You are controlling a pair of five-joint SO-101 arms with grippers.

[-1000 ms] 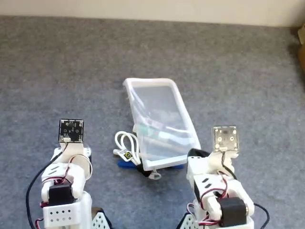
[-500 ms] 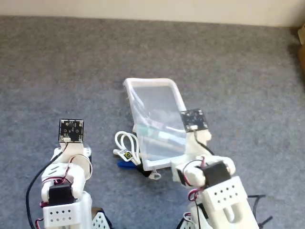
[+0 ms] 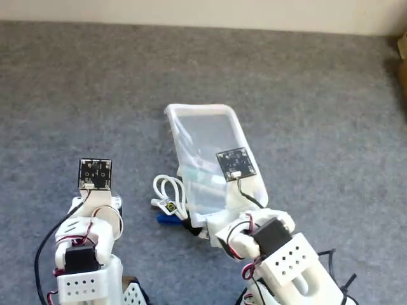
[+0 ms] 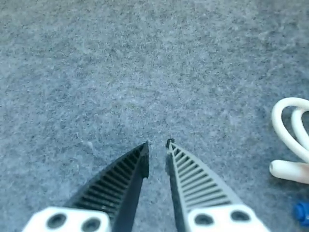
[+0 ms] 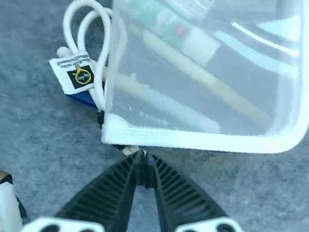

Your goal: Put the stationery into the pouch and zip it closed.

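The clear pouch (image 3: 206,143) with white edging lies in the middle of the grey carpet, with pens showing through it (image 5: 193,72). Its white cord loop (image 3: 168,190) and tag (image 5: 77,72) lie at its near left corner, over a blue item (image 3: 166,218). The right arm (image 3: 254,235) hangs over the pouch's near end. My right gripper (image 5: 143,166) is shut, its tips just short of the pouch's white edge (image 5: 193,142) and beside the small zipper pull (image 5: 128,151). My left gripper (image 4: 157,145) hovers over bare carpet with a narrow gap between its fingers and nothing in it.
Grey carpet (image 3: 318,95) lies all around the pouch. The left arm (image 3: 86,235) stands at the near left, with the cord loop (image 4: 292,135) off to its side. A pale wall strip runs along the far edge.
The right arm has swung from the near right leftward and forward, over the pouch's near end. The left arm and the pouch have kept still.
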